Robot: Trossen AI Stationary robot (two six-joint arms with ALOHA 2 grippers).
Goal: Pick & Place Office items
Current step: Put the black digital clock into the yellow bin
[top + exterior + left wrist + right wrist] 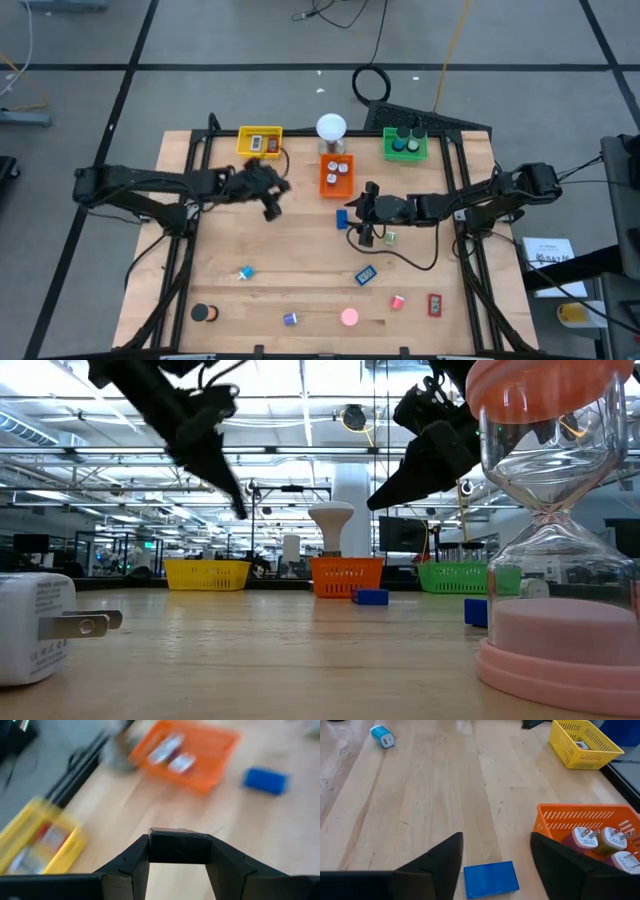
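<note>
Right claw (495, 852) is spread and empty above the blue block (490, 878), which lies flat on the bench (420, 795) just beside the orange tray (560, 817); risk is a finger catching the tray wall on descent, or the flat block skidding out on closing. Left claw (178, 865) pinches a small black piece (179, 846) near the yellow tray (65, 855); a loose pinch could drop it short.

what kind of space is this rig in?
Likely a robotics lab or open industrial workspace: the low view shows exposed ceiling trusses with strip lights and monitors behind the wooden table; the high view shows cables on a taped floor.
</note>
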